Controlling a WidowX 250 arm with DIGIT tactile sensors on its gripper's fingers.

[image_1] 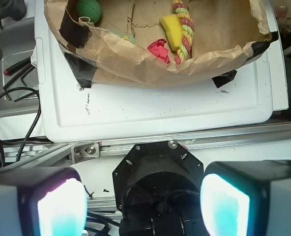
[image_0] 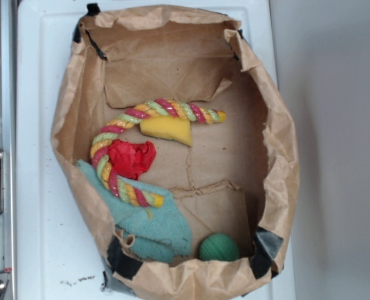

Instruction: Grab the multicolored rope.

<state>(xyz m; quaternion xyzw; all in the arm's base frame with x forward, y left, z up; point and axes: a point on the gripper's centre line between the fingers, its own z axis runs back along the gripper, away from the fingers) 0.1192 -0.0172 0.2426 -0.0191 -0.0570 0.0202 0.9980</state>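
The multicolored rope [image_0: 113,144] arcs along the left wall of the paper bag [image_0: 279,156], curling round the red paper ball [image_0: 132,158], touching the yellow sponge wedge [image_0: 167,130] and ending on the teal cloth [image_0: 154,225]. Risk: a descent could pinch these neighbours or snag the bag wall. The gripper [image_1: 143,206], fingers spread wide, holds nothing and hangs outside the bag

A thick twisted multicolored rope [image_0: 124,136] of pink-red, yellow and pale green strands lies flat in a brown paper-lined bin; it bends in a long arc, one end toward the bin's middle, the other resting on a teal cloth; nothing grips it.
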